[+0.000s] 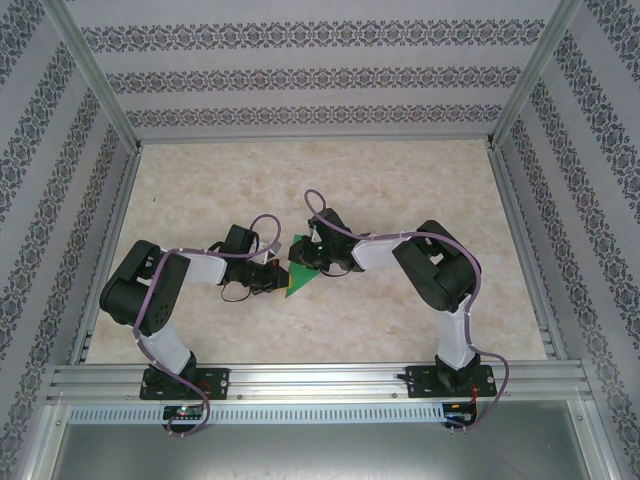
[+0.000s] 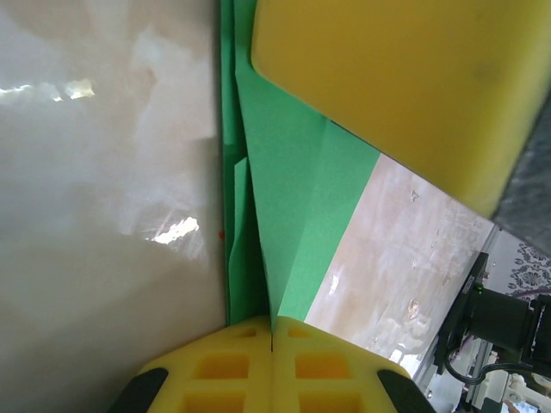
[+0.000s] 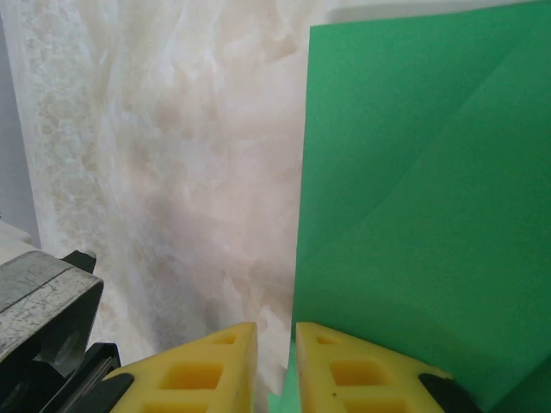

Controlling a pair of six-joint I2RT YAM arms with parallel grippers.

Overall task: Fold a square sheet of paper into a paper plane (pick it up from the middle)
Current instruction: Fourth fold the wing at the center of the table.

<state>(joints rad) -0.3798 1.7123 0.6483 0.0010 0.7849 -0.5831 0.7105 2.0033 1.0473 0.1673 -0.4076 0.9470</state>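
Green paper [image 1: 298, 283], partly folded with a pointed tip toward the near edge, lies at the middle of the marbled table [image 1: 400, 190] between two robot arms. Left gripper [image 2: 272, 331] has its yellow fingers pressed together, pinching the paper's edge. Right gripper [image 3: 275, 340] has fingers slightly apart, straddling the paper's edge.

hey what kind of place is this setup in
Probably a lab test cell for robots, not a home: an aluminium frame carries patterned backdrop walls around a marble-look table, and two arms bolted to a rail work green paper.
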